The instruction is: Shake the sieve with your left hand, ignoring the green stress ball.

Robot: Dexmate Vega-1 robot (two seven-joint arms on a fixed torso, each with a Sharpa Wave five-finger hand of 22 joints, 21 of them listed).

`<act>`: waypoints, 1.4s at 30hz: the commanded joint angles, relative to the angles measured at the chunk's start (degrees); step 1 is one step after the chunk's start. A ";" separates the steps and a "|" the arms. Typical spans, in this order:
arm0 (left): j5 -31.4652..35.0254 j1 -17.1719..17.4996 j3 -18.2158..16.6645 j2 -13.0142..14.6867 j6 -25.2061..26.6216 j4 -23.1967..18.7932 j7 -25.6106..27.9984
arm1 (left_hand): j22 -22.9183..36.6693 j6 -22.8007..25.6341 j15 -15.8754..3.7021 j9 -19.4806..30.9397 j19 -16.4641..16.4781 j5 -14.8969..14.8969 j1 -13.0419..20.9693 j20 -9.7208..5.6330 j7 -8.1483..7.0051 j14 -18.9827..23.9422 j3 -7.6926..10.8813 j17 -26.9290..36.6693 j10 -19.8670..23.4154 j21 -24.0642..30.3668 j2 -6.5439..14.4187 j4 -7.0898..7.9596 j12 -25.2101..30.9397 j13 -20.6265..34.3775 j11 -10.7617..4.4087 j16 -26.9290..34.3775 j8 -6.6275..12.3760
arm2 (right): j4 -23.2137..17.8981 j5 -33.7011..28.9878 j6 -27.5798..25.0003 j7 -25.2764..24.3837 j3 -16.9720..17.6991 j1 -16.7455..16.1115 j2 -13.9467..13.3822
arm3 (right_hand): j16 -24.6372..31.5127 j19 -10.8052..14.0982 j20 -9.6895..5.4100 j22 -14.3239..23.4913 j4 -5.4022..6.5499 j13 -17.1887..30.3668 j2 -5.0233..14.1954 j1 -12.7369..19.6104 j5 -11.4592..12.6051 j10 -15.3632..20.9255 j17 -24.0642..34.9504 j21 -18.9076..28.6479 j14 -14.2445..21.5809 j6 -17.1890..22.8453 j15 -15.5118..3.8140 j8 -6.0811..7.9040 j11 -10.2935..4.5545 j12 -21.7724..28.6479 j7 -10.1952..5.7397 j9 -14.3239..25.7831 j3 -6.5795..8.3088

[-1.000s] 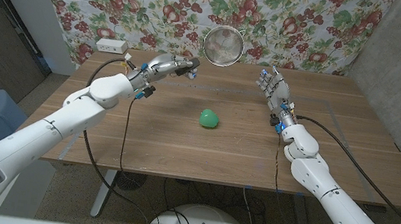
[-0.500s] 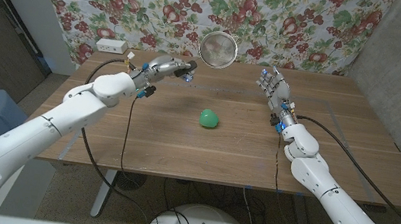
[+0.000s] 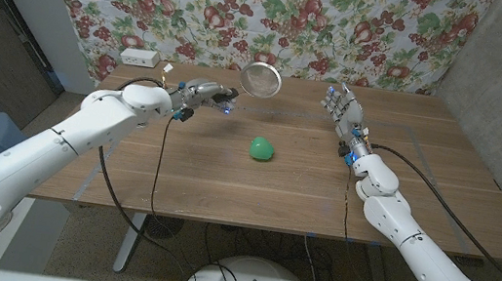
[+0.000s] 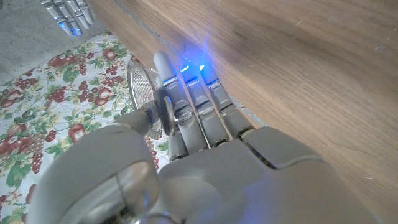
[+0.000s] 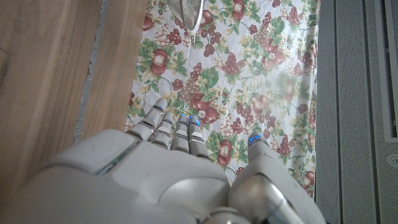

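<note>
While left hand (image 3: 200, 93) grips sieve (image 3: 262, 79) above table (image 3: 226, 176), ball (image 3: 262, 149) sits nearer; right hand (image 3: 345, 110) open-fingered, empty.

Green stress ball (image 3: 261, 149) sits mid-table (image 3: 225, 186), seemingly open around.

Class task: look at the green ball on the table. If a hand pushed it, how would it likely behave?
The green ball looks rounded and sits free on the bare table, touching nothing, so it would probably roll. It seems slightly lumpy rather than a true sphere, so it may wobble and stop soon. Its matte surface suggests it would not be slippery.
</note>
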 commanded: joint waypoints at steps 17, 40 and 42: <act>-2.33 -2.29 1.93 0.95 0.06 2.09 -1.97 | -0.04 0.41 -6.07 0.12 0.21 -0.08 1.56 -1.90 0.51 0.49 0.70 0.02 3.56 0.77 1.81 0.06 -0.38 -0.12 -3.08 0.22 0.27 | 0.45 -0.20 -0.07 -0.46 -0.15 0.29 0.50 | 0.40 0.54 0.05 0.14 -0.31 0.16 0.59 0.25 -0.04 0.33 -0.08 -0.87 -0.13 0.34 0.19 0.27 0.22 0.32 0.17 -0.07 0.17; 8.07 1.76 0.58 -2.58 -39.64 12.81 -8.53 | -0.07 -0.37 -6.06 -0.01 -1.22 -0.20 1.04 -1.48 -1.69 -0.34 0.45 -0.15 2.78 0.72 1.14 0.37 -0.60 0.66 -3.72 -0.23 -0.03 | 0.02 -0.36 -0.11 -0.66 -0.25 0.07 0.46 | 0.49 0.82 0.05 0.15 -0.33 0.16 0.60 0.13 -0.05 0.29 -0.34 -1.53 -0.02 0.32 0.27 0.25 0.24 0.31 0.15 -0.08 0.22; 8.24 1.86 0.41 -2.68 -39.92 12.83 -8.58 | -0.07 -0.38 -6.06 -0.03 -1.31 -0.18 0.97 -1.44 -1.93 -0.42 0.40 -0.13 2.70 0.72 1.07 0.42 -0.61 0.74 -3.79 -0.25 -0.04 | 0.07 -0.38 -0.20 -0.60 -0.30 0.15 0.45 | 0.46 0.84 0.05 0.15 -0.33 0.15 0.60 0.11 -0.05 0.34 -0.36 -1.60 -0.11 0.32 0.23 0.25 0.17 0.33 0.19 -0.08 0.23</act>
